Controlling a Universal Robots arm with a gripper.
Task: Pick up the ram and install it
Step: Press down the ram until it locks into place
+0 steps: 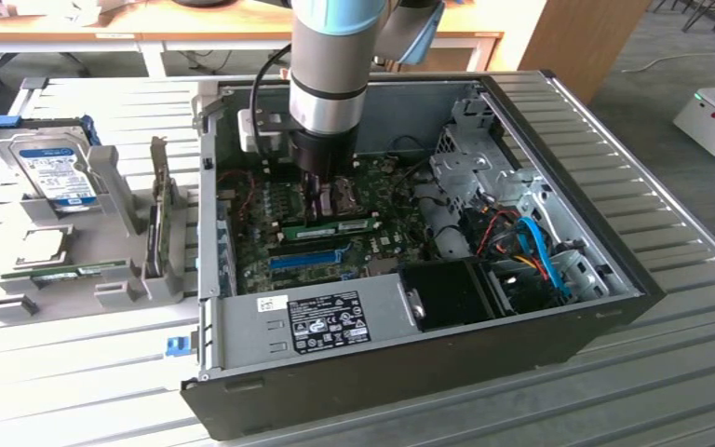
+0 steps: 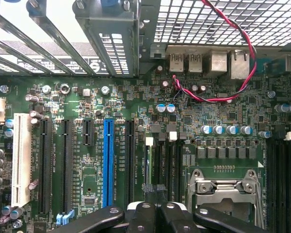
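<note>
An arm reaches straight down into an open computer case (image 1: 557, 321) that lies on its side on a ribbed metal table (image 1: 687, 372). The gripper (image 1: 321, 200) hangs low over the green motherboard (image 1: 389, 247), near the middle of the case.

The ram (image 1: 332, 226) is a thin green stick with a white label. It stands on its long edge on the motherboard, just in front of the gripper's tip, between the gripper and the blue slot (image 1: 303, 260). From the exterior view I cannot tell whether the fingers touch it.

In the wrist view the gripper (image 2: 153, 191) points down at the motherboard (image 2: 135, 97). Its black fingers (image 2: 143, 214) are drawn narrow, with hardly a gap between them. Whether they pinch anything I cannot tell. Under them run black slots, with the blue slot (image 2: 108, 162) on one side and a metal processor socket (image 2: 223, 194) on the other. A white slot (image 2: 20, 158) lies further out beyond the blue one. A twisted red and black wire (image 2: 242, 46) loops near the rear ports.

Inside the case, toward the exterior view's right, sit a black fan block (image 1: 451, 293) and blue cables (image 1: 542, 251).

On the exterior view's left, well apart from the case, a grey rack (image 1: 122, 279) holds a hard drive (image 1: 62, 172) with a blue label, standing upright, and a second green stick (image 1: 70, 272) lying low near the front.
</note>
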